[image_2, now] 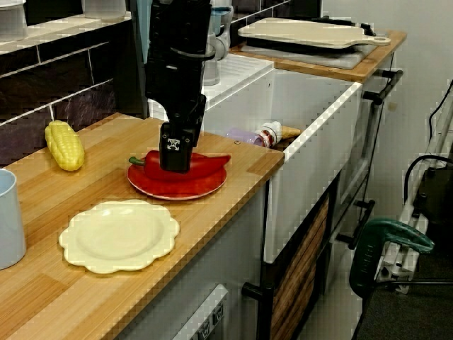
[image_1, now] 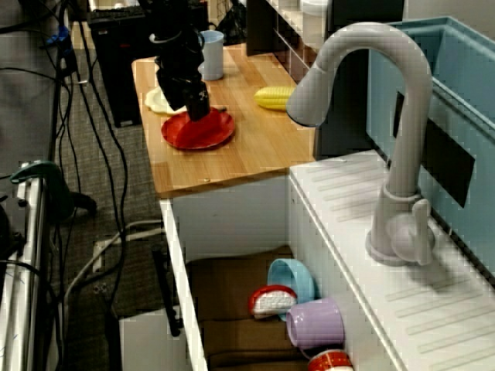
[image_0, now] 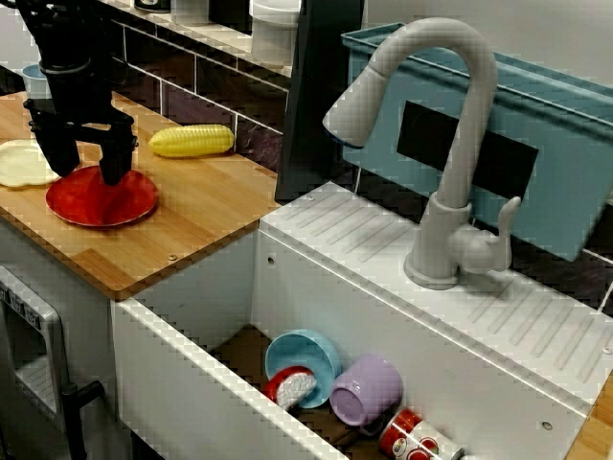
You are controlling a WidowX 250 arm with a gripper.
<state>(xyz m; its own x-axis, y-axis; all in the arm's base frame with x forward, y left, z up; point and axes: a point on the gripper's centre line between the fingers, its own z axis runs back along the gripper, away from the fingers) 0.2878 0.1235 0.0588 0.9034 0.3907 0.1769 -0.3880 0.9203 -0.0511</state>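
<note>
The black gripper (image_0: 86,174) stood straight down on the middle of the red pepper (image_2: 210,162) lying on the red plate (image_2: 177,194), jaws partly spread across its long axis, though whether they pinched it I could not tell.

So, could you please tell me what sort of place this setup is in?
Probably a play-kitchen mock-up inside a lab: a wooden counter, a white sink with a faucet, and toy-looking corn and red pepper. Loose cables trail beside it.
</note>
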